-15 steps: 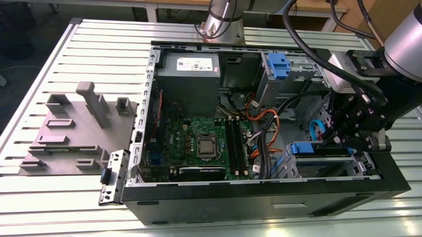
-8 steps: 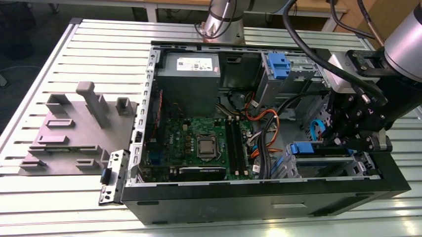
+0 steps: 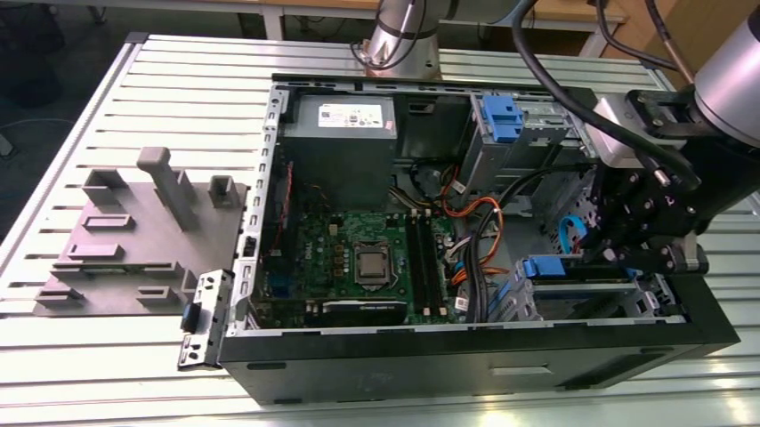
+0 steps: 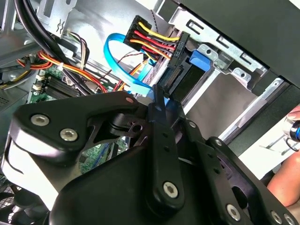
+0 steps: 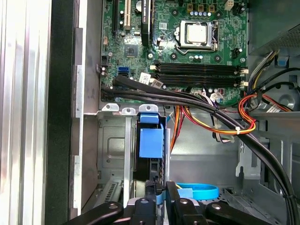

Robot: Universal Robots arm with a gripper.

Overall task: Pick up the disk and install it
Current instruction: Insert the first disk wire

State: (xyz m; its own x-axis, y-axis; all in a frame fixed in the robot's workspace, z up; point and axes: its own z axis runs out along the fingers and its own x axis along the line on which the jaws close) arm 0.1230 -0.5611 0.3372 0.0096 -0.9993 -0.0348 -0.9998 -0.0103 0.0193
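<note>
Blue-railed disk [image 5: 151, 154] standing on edge in drive bay [image 5: 112, 145] of case [image 3: 475, 356] — slotted vertically to meet bay guides. Gripper [image 5: 159, 197] part open at disk's rear edge, beside cables [image 4: 150, 40].

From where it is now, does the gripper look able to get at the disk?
Probably yes: the gripper sits right at the disk, which stands on edge in the drive bay. The cables pass beside it, not across.
</note>
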